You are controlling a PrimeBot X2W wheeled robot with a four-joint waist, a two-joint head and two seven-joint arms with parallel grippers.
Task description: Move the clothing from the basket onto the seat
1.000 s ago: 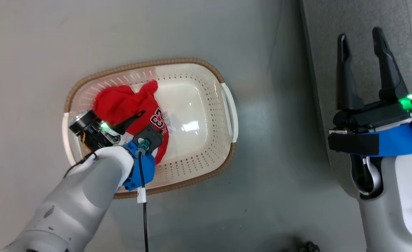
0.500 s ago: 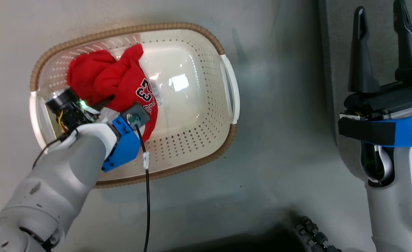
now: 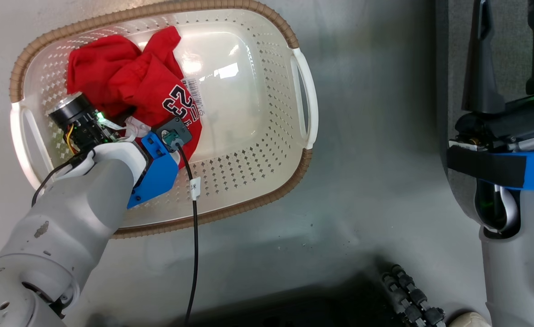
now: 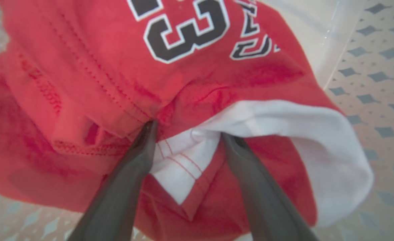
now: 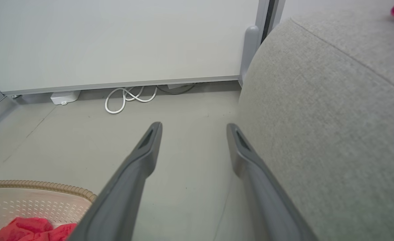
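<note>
Now the left hand (image 4: pixel 188 132) (spread, gripping nothing) noses the clothing (image 4: pixel 83 67) inside the basket (image 3: pixel 249 190); pinching only a hem could let it slip.

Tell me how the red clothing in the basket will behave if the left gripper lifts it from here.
Probably floppy: the clothing lies crumpled in soft folds, so it should sag and trail below the left gripper. Likely light, being thin stitched fabric. It may unfold and drag over the basket rim, as the open jaws straddle just one white-lined fold.
</note>
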